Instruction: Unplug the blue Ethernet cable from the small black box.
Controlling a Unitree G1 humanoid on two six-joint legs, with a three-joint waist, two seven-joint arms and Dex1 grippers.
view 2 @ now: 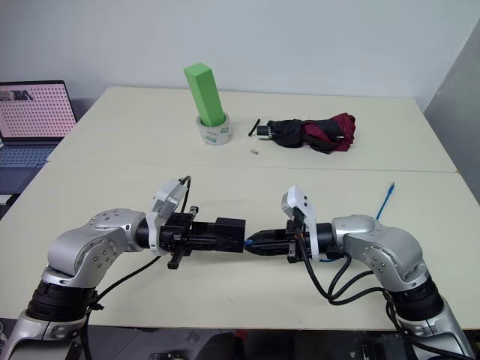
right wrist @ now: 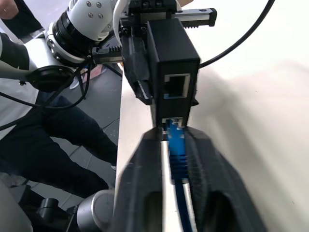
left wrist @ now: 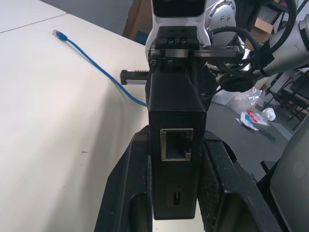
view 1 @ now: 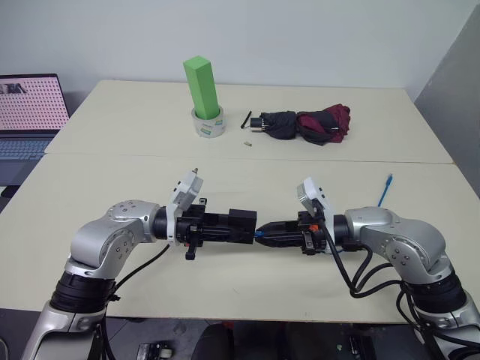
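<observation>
1. At the far left you are seeing a laptop sitting beyond the edge of the surface.
2. Your left gripper is reaching toward the middle, its fingers pressing shut on the small black box and holding it above the surface.
3. Behind it, a green block is standing upright inside a roll of tape.
4. In the middle, the box is facing your right gripper, and in the right wrist view the plug end of the blue Ethernet cable is sitting at the box's lower port.
5. Your right gripper's fingers are closing tightly on that plug end.
6. Further right, a black-and-maroon folded umbrella is lying at the back of the surface.
7. At the far right, the cable's free end is lying flat on the surface, well apart from both arms.
</observation>
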